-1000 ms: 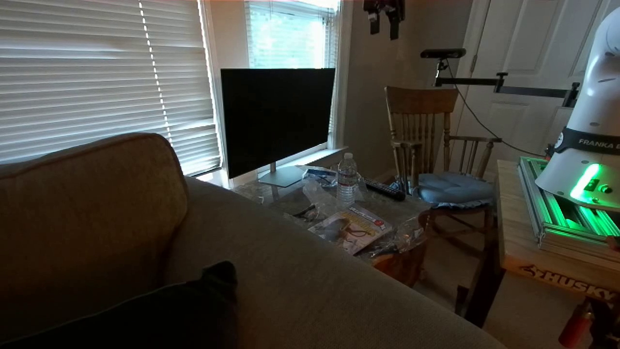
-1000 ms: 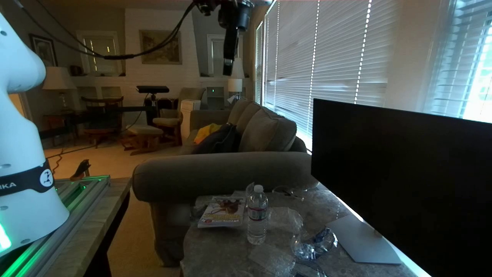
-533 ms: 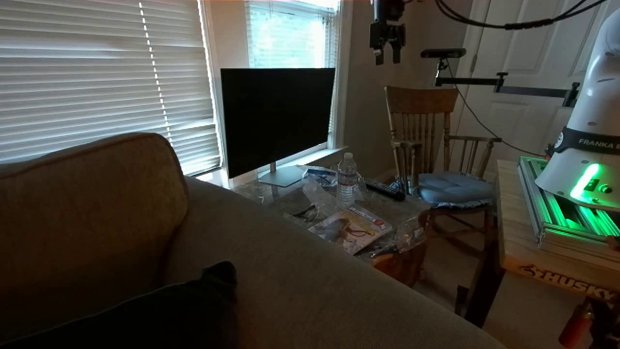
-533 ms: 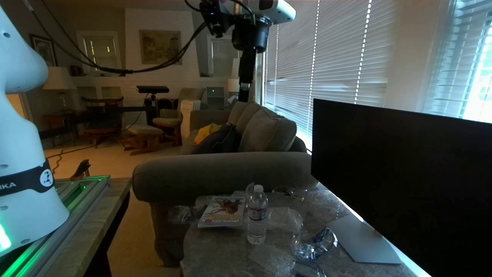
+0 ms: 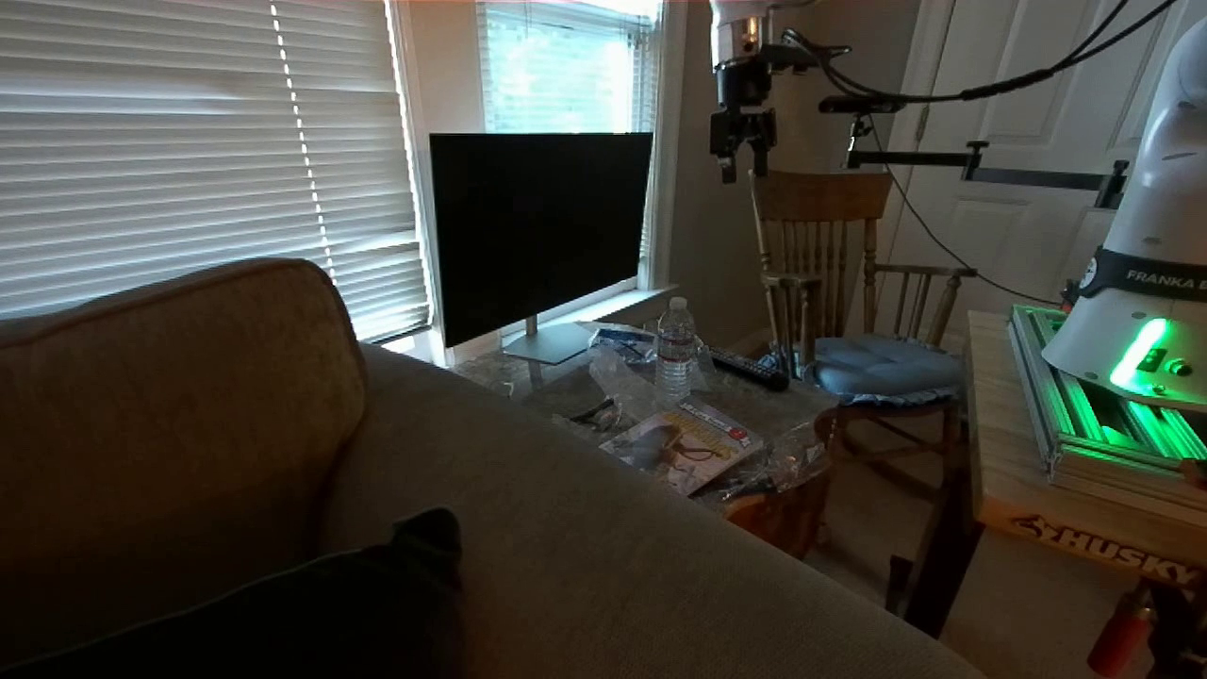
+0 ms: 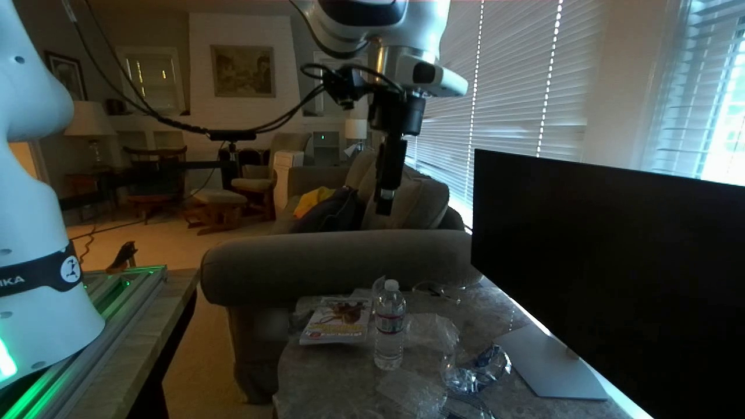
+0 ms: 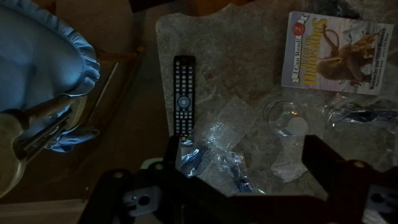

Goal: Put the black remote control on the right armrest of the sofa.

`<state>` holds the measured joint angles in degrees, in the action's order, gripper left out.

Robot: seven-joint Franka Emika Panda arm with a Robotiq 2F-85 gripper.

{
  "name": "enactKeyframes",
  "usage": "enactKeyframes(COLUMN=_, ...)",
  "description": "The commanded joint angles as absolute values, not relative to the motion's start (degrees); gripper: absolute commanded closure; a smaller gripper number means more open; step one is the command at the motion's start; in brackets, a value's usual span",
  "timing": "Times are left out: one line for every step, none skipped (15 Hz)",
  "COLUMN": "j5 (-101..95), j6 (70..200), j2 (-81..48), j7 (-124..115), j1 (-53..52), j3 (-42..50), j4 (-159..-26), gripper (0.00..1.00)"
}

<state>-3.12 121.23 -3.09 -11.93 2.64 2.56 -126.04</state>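
Observation:
The black remote control (image 7: 183,99) lies flat along the edge of a grey side table (image 7: 236,37), at left in the wrist view. It also shows in an exterior view (image 5: 750,369), to the right of the water bottle. My gripper (image 7: 242,138) is open and empty, high above the table. Its left fingertip overlaps the remote's lower end in the wrist view. The gripper shows in both exterior views (image 5: 744,175) (image 6: 384,209). The right armrest (image 6: 337,259) of the tan sofa (image 6: 401,198) runs beside the table. Its bare top shows in both exterior views.
A water bottle (image 7: 286,119) stands on the table near the remote. A book (image 7: 337,53) and clear plastic wrappers (image 7: 230,124) lie there. A large monitor (image 6: 605,262) stands at the table's far side. A wooden chair (image 5: 820,203) with a blue cushion (image 5: 882,366) is close to the remote.
The arm and open gripper have come down into view in both exterior views. In one of them the gripper has also shifted right. The remote and the table's things have not moved.

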Motion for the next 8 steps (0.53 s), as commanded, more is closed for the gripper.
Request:
enactKeyframes(j5=-2.26, j6=126.22, j2=-9.34, j7=-13.64, j1=3.12, j3=3.58, j4=-125.43, gripper=0.00)
enactKeyframes(j5=-1.50, j6=127.40, j2=-11.12, j7=-13.89, j1=3.17, j3=3.86, j4=-125.16, gripper=0.00)
enactKeyframes(j5=-0.16, j6=129.27, j2=-12.90, j7=-14.04, j1=3.28, j3=4.06, j4=-125.01, gripper=0.00)
enactKeyframes(j5=1.24, j6=131.33, j2=-15.07, j7=-14.16, j1=3.45, j3=4.17, j4=-124.59, gripper=0.00)
enactKeyframes(j5=2.45, j6=133.07, j2=-17.04, j7=-14.19, j1=3.60, j3=4.21, j4=-124.15, gripper=0.00)
enactKeyframes(j5=4.00, j6=135.01, j2=-19.08, j7=-13.96, j1=3.90, j3=4.22, j4=-123.61, gripper=0.00)
enactKeyframes(j5=5.08, j6=137.12, j2=-21.03, j7=-14.35, j1=4.05, j3=4.32, j4=-123.35, gripper=0.00)
enactKeyframes(j5=6.16, j6=139.54, j2=-22.96, j7=-13.80, j1=4.34, j3=4.34, j4=-123.14, gripper=0.00)
